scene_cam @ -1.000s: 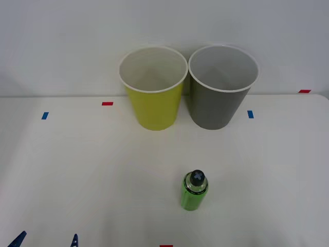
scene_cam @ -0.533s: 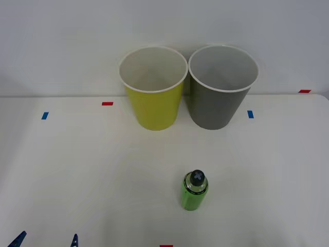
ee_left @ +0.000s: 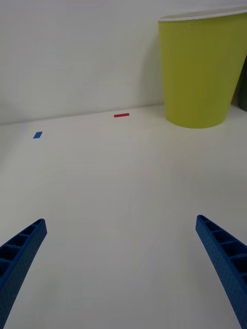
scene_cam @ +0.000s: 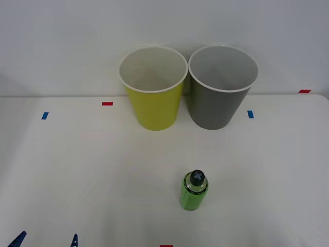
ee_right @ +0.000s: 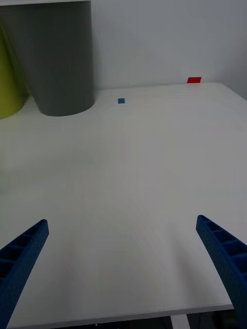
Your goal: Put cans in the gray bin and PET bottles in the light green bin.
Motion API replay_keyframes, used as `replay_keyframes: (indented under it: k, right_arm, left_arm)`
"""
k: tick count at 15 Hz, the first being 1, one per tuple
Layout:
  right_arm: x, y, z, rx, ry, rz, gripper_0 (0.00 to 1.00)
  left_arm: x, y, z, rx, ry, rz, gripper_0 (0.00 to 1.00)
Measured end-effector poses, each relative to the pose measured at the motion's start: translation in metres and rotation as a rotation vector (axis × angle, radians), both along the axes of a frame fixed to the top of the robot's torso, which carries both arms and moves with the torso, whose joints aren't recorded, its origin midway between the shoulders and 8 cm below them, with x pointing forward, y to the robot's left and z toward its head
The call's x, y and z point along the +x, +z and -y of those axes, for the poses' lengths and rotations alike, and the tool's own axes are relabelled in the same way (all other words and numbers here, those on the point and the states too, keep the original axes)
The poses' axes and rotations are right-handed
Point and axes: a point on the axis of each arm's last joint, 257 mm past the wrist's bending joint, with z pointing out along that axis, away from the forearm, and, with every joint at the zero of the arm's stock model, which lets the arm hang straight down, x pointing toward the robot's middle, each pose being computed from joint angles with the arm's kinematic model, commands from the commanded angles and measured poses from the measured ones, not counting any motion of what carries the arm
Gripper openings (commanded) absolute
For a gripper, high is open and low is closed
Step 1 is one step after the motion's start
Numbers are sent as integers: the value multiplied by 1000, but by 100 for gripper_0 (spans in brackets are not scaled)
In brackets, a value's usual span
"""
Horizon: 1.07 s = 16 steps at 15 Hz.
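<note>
Blue ribbed fingertips of the left gripper [scene_cam: 46, 240] are poking up at the near edge of the white table [scene_cam: 77, 170], toward its left corner, with the two tips standing apart over bare surface. From the left wrist camera, the left gripper [ee_left: 123, 272] is showing both fingers [ee_left: 20, 257] spread wide, nothing sitting between them. The right gripper [ee_right: 123, 272] is hanging the same way over the right part of the table [ee_right: 134, 169], its fingers [ee_right: 224, 257] wide apart and holding nothing.

A little farther in, slightly right of the middle of the near half, the small bottle [scene_cam: 194, 191] is standing upright by itself, bright green wrap and black cap, well apart from both grippers and both bins.

At the far edge, against the pale wall [scene_cam: 61, 46], the two bins are standing side by side with their white rims nearly touching. The light green bin [scene_cam: 153, 103] is sitting on the left, and it is looming large in the left wrist camera [ee_left: 201, 72]. The gray bin [scene_cam: 218, 105] is sitting on the right, and its side is showing in the right wrist camera [ee_right: 56, 56].

Small red tape marks [scene_cam: 107, 103] and blue tape marks [scene_cam: 250, 114] are lying flat near the far edge, to either side of the bins.
</note>
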Motion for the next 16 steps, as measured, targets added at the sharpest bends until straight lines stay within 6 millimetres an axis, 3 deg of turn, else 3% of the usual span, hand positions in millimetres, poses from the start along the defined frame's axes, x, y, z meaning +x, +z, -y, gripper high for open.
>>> replay_keyframes:
  k: [16]
  right_arm:
    - [0,0,0,0,0,0,100]
  left_arm:
    - [0,0,0,0,0,0,100]
